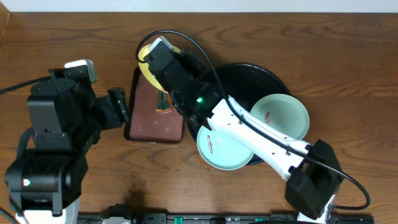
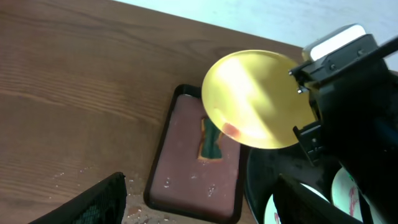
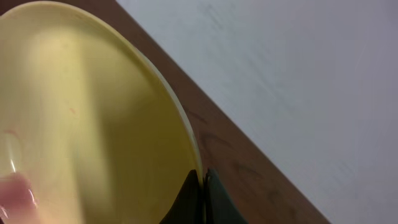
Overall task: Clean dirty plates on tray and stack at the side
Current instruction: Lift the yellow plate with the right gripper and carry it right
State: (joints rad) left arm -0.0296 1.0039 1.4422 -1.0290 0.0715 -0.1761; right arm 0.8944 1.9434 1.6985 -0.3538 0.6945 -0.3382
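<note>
My right gripper is shut on the rim of the pale yellow plate and holds it tilted in the air above the far end of the maroon tray. The yellow plate carries a reddish smear near its lower edge; in the overhead view only its edge shows past the arm. Two mint-blue plates, each with a reddish smear, lie on the big black round tray. My left gripper is open and empty, left of the maroon tray.
The rectangular maroon tray holds a green and yellow sponge near its middle. Crumbs lie on the wood near its front-left corner. The table's far edge runs behind the plates.
</note>
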